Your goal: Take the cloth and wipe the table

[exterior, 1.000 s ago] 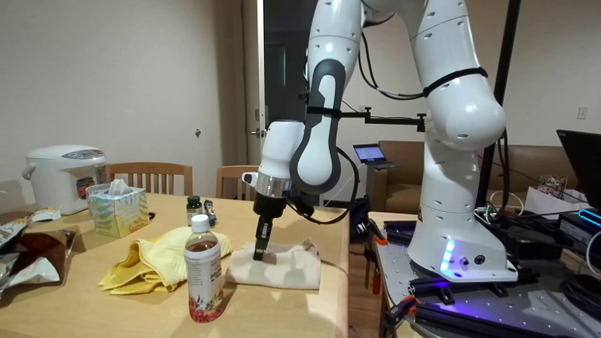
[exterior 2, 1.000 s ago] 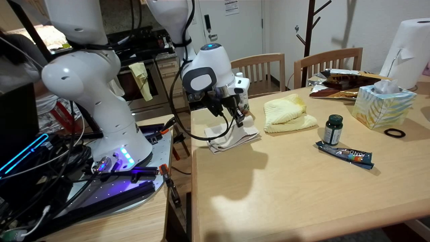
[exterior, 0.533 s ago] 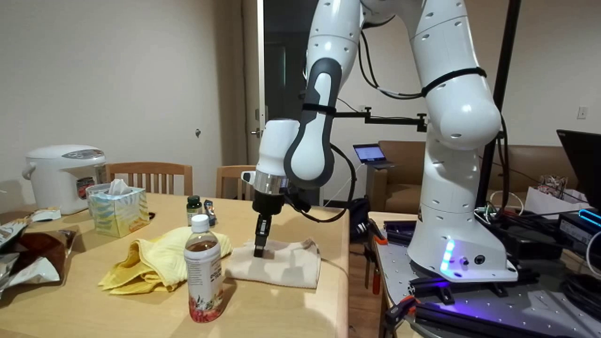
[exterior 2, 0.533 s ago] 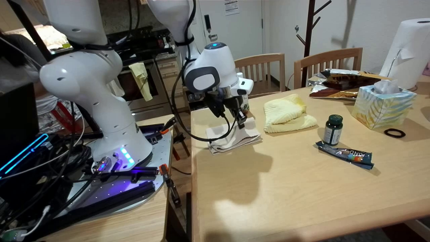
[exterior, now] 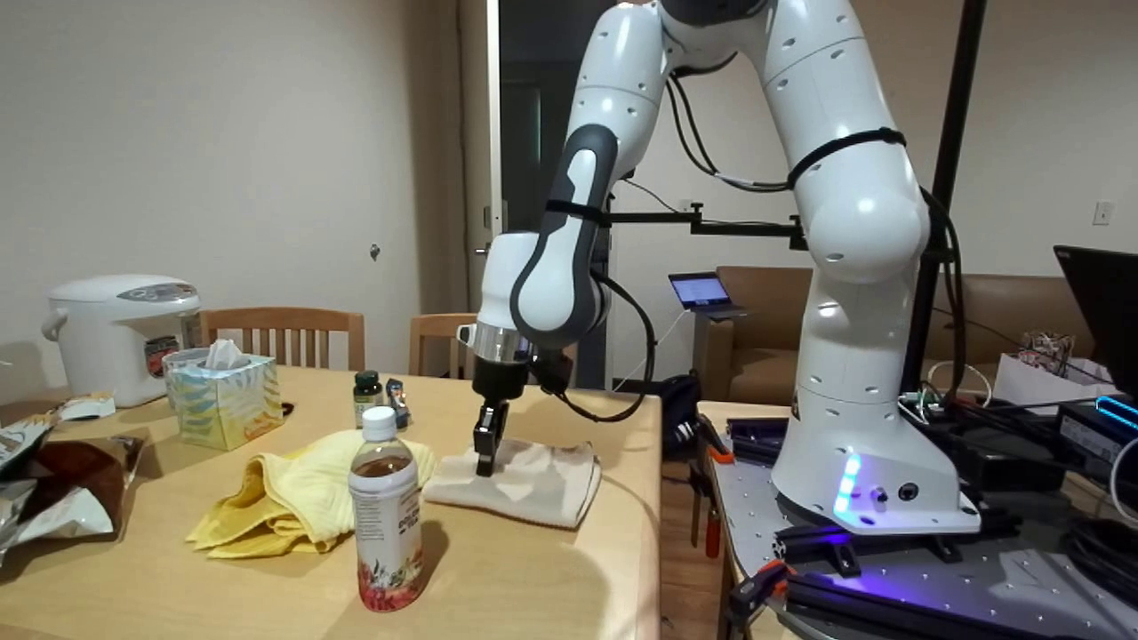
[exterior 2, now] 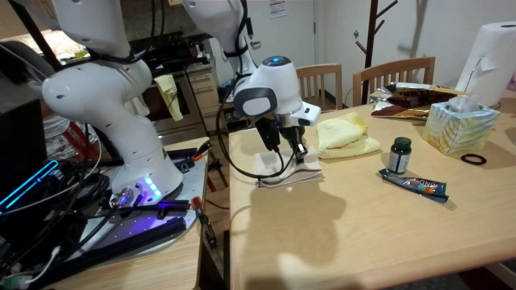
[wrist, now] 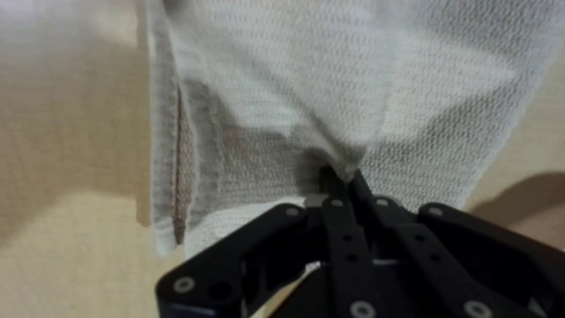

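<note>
Fingers (wrist: 345, 221) clench a fold of cloth (wrist: 273, 88) between their tips. The rest lies around and beneath them on the surface (wrist: 66, 154).

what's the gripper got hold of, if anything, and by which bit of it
The off-white cloth: the gripper is shut on a small raised fold of its upper face, in from the side edges seen in the wrist view.
</note>
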Controlling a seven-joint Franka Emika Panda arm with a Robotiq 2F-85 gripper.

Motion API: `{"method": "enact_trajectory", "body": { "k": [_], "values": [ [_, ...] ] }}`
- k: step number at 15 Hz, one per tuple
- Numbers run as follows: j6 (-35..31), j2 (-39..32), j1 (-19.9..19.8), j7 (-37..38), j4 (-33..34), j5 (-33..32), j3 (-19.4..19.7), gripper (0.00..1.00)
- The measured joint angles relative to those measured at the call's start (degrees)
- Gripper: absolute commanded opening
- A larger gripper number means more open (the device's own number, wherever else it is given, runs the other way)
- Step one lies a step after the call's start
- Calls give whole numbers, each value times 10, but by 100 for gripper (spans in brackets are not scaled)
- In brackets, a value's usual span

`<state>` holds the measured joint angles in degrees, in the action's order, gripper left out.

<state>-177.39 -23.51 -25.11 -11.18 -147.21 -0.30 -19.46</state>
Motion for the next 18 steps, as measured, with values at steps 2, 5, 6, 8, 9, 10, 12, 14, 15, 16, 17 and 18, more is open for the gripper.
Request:
{"method": "enact_trajectory", "body": {
  "k": [2, 5, 6, 8, 9, 10, 12, 14, 15, 16, 17, 18],
  "values": [
    [1, -7, -29, -5, 6, 1, -2, 1],
    [2, -6, -69, -8, 6, 2, 0, 1],
    [5, -3, -79, -10, 5, 2, 5, 1],
    [19, 12, -85, -11, 0, 2, 27, 1],
    [27, 24, -84, -11, -3, 2, 41, 1],
    [39, 39, -77, -11, -6, 1, 61, 1],
    [68, 79, -47, -11, -11, -2, 118, 1],
    [104, 124, 1, -11, -15, -21, 190, 1],
    [123, 143, 24, -9, -16, -40, 223, 1],
    [139, 160, 44, -9, -15, -58, 249, 1],
    [149, 171, 59, -8, -14, -72, 266, 1],
    [155, 179, 72, -8, -14, -75, 274, 1]
  ]
}}
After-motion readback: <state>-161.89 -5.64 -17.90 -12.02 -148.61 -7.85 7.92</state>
